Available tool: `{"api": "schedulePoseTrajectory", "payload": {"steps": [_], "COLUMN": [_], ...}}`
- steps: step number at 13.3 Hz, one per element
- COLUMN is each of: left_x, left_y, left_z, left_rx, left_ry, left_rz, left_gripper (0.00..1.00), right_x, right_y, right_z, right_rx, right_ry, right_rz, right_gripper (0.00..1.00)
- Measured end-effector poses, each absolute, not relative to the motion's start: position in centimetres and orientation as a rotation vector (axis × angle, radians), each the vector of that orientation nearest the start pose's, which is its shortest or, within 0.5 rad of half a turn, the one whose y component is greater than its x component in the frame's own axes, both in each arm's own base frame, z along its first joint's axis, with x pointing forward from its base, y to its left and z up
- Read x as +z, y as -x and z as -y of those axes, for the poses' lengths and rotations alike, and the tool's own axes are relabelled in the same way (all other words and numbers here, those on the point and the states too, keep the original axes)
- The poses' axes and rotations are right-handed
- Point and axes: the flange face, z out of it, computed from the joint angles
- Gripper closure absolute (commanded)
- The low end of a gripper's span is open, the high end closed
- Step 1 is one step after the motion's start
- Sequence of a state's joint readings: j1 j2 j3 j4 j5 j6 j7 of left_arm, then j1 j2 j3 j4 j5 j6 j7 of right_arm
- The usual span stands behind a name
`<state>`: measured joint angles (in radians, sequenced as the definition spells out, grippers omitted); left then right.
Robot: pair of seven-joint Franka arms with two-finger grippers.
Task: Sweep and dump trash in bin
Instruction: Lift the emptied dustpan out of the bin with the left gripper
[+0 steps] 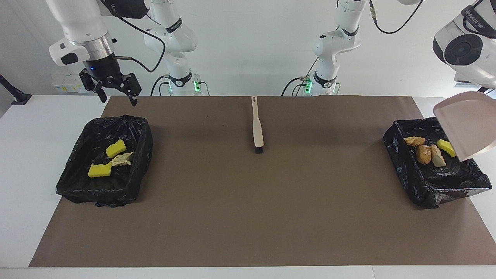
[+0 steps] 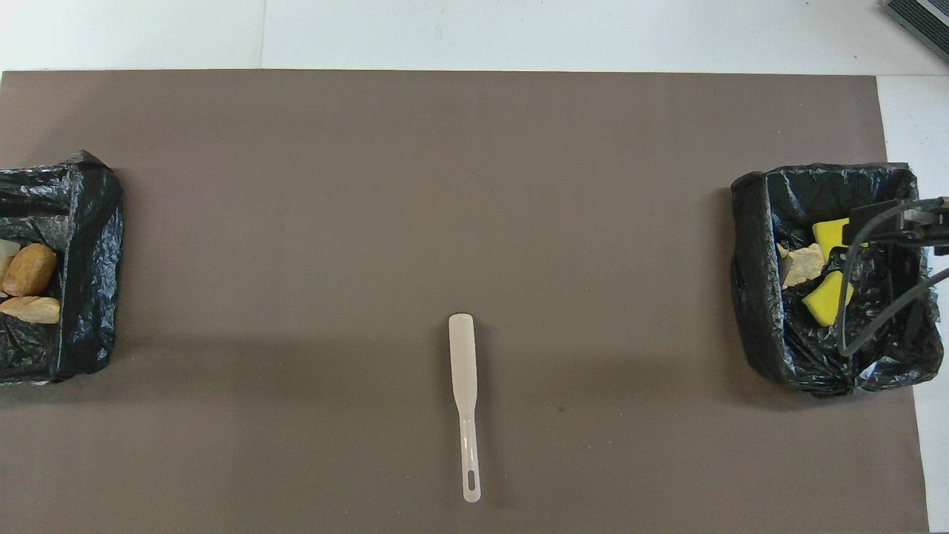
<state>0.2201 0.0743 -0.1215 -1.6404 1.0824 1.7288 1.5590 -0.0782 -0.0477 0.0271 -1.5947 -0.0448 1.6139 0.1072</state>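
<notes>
All the trash lies in two bins lined with black bags. The bin at the right arm's end (image 1: 73,182) (image 2: 750,297) holds two yellow sponge chunks (image 1: 100,169) (image 2: 824,300) and a tan lump (image 1: 123,159). The bin at the left arm's end (image 1: 403,170) (image 2: 89,222) holds tan and orange lumps (image 1: 424,154) (image 2: 30,268) and a yellow sponge chunk (image 1: 445,147). My right gripper (image 1: 115,95) is open and empty over its bin. My left arm (image 1: 465,50) holds the beige dustpan (image 1: 465,128) tilted over the other bin; its fingers are hidden past the view's edge.
A beige brush (image 1: 257,128) (image 2: 463,400) lies flat on the brown mat (image 1: 248,213) midway between the bins, near the robots, bristles pointing away from them. White table shows around the mat.
</notes>
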Motion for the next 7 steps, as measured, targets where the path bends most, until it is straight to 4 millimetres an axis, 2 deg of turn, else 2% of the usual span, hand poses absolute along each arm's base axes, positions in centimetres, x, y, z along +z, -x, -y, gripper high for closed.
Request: {"api": "schedulePoseTrajectory", "payload": {"steps": [1, 3, 5, 7], "left_x": [60.3, 58.8, 57.4, 56.4], "left_y": [-58.4, -58.3, -57.7, -57.1], "left_z": [-12.2, -8.7, -6.6, -5.5], "left_rx": [0.889, 0.753, 0.64, 0.545], "left_ry": [1.598, 1.781, 2.016, 2.227], "left_rz": [-1.662, -1.682, -1.628, -1.565], "left_gripper": [1.0, 1.0, 1.0, 1.0], "right_x": [64.3, 64.2, 64.2, 64.2], "right_y": [-54.3, -54.4, -54.4, -54.4], "right_z": [3.7, 3.2, 2.4, 2.4], "right_rx": [-0.106, -0.104, -0.105, -0.105], "right_ry": [3.173, 3.174, 3.176, 3.176], "right_rz": [-0.263, -0.248, -0.226, -0.225], "right_gripper": [0.0, 0.0, 0.0, 0.0]}}
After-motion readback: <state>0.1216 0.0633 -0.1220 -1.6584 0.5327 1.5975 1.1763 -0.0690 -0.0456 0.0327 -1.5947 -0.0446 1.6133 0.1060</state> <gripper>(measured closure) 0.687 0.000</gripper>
